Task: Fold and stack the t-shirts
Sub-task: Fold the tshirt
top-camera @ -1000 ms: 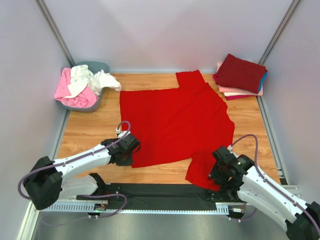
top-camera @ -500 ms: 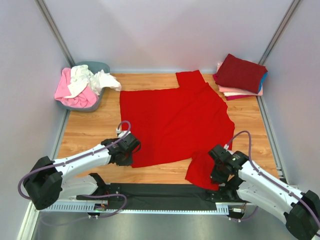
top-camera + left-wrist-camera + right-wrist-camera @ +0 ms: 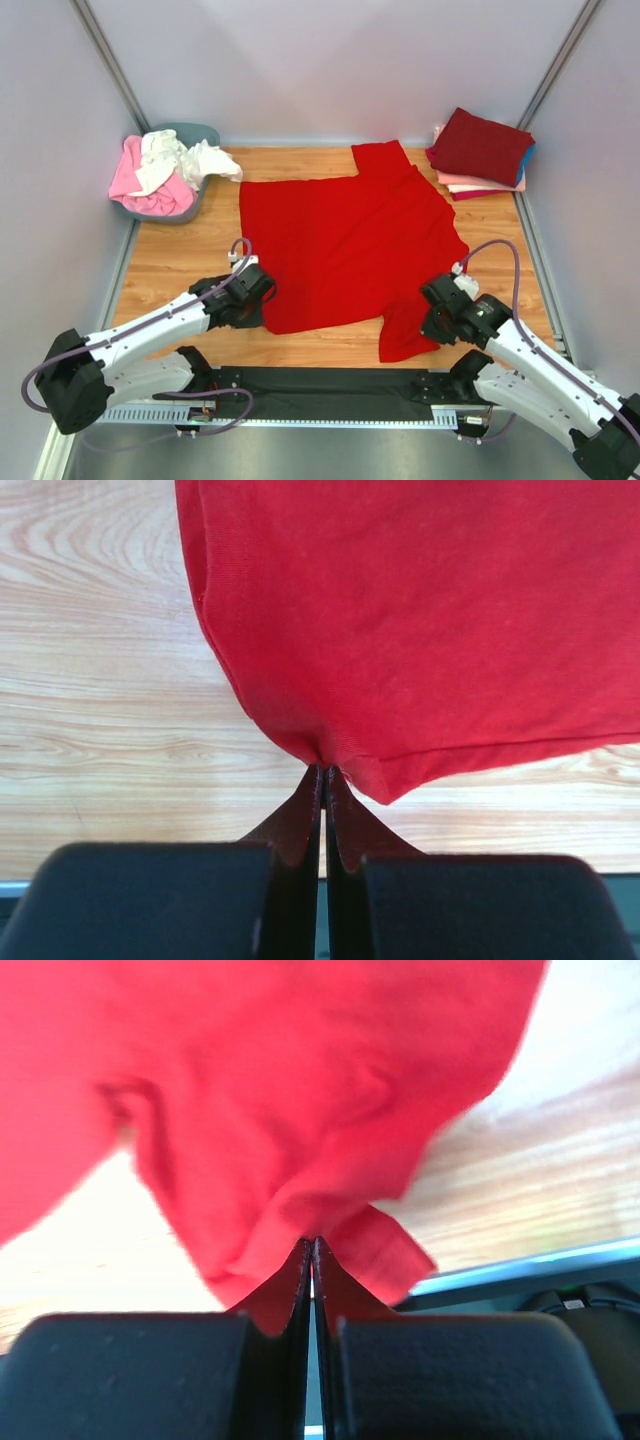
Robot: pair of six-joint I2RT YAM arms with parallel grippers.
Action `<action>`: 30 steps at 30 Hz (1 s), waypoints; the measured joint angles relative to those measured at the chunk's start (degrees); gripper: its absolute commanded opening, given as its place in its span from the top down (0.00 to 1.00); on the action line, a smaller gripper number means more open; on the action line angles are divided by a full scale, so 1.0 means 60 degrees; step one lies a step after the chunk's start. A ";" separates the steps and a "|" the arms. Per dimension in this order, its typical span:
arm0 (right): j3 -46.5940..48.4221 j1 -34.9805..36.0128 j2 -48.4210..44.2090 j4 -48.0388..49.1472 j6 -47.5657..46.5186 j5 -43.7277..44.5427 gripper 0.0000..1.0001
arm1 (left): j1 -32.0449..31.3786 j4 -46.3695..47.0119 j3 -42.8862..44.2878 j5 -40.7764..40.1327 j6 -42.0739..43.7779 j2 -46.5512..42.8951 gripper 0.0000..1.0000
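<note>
The bright red t-shirt (image 3: 350, 240), spread on the tabletop (image 3: 180, 262), is pinched at the near edge by the closed left fingers (image 3: 297, 828) and right fingers (image 3: 283, 1305) — thin holds that could be lost if lifted unevenly.

Tub (image 3: 197, 131) fills far-left corner; folded stack (image 3: 481, 146) far-right.

Spread on the light wooden table (image 3: 180, 262), bright red soft cloth t-shirt (image 3: 350, 240), near corners pinched in the left gripper (image 3: 323, 772) and right gripper (image 3: 311, 1243). Far ahead-left of the left gripper, rounded grey plastic tub (image 3: 203, 131) with crumpled pink and white shirts (image 3: 160, 172) inside. Well ahead of the right gripper, stack of folded dark red, pink and blue shirts (image 3: 480, 148).
</note>
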 measured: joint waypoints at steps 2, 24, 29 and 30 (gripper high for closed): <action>0.0342 0.0000 -0.0011 0.0029 -0.0087 0.0157 1.00 | 0.0000 -0.0142 0.0153 -0.0018 0.0011 -0.0178 1.00; 0.2932 -0.0164 0.1654 0.1851 -0.1115 0.2004 1.00 | 0.1829 -0.0801 0.2488 0.0182 0.1461 -0.0233 1.00; 0.3916 -0.0579 0.2681 0.2659 -0.1898 0.2379 1.00 | 0.2492 -0.0667 0.3002 0.0291 0.1894 0.0299 1.00; 0.4109 -0.0667 0.2907 0.2827 -0.2055 0.2426 1.00 | 0.2612 -0.0608 0.3089 0.0328 0.1967 0.0415 1.00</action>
